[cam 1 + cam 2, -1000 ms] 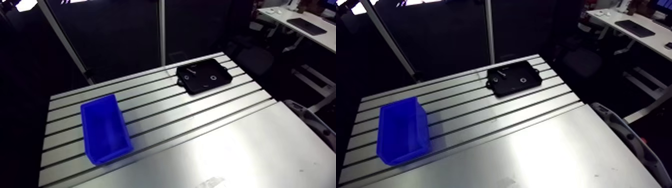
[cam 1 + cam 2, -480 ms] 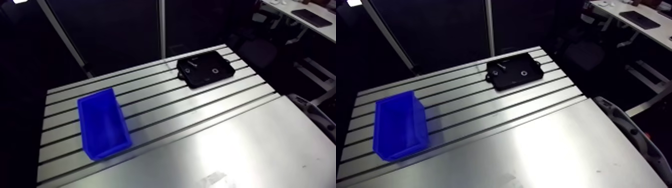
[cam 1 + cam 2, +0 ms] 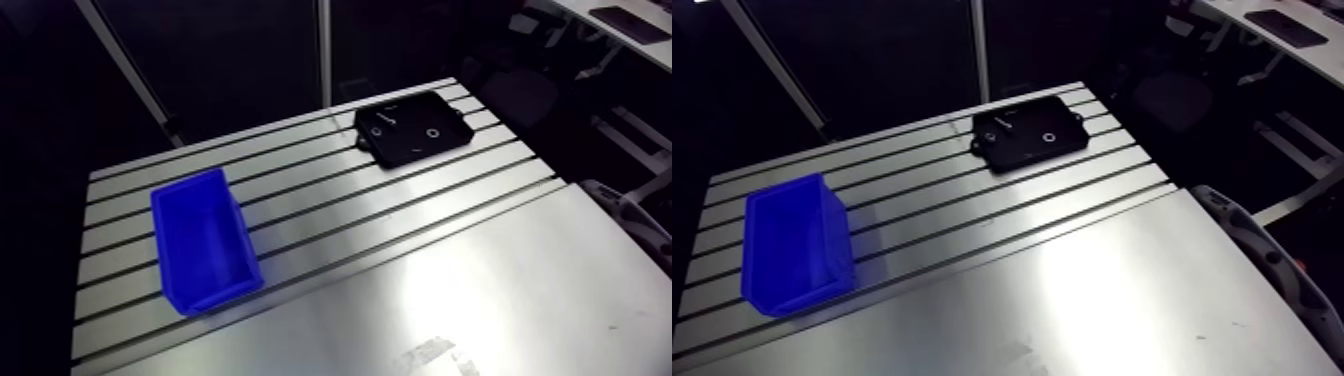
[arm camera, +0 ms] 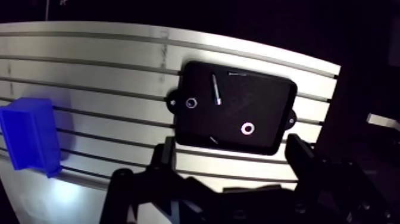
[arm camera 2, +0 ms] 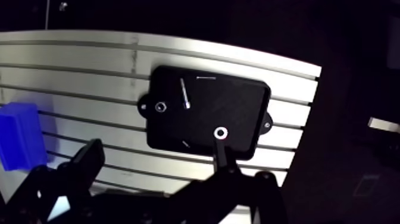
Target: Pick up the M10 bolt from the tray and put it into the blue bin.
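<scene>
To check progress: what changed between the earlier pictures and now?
Only the arm's camera shifted, so the whole view slid. The blue bin, the tray and the bolt in it lie where they were on the table. Nothing was taken hold of; the gripper is open and empty.

Plenty clipped, masked or too small to call

Caught the gripper (image 4: 231, 146) as dark fingers (image 4: 165, 156) in the wrist view, lower links chopped by the frame edge, one fingertip masking the near rim of the tray (image 4: 268, 101). Saw the blue bin (image 4: 27, 136) sliced by the frame edge, inside not made out. Couldn't size the long bolt (image 4: 216, 89) for thread, nor call the two rings (image 4: 247, 127) washers or nuts, nor name the thin sliver (image 4: 238, 74) or the short stub (image 4: 213, 140). Read the tray's contents in the arm view as mere specks; had the table (image 3: 500, 300) clipped at its near side.
</scene>
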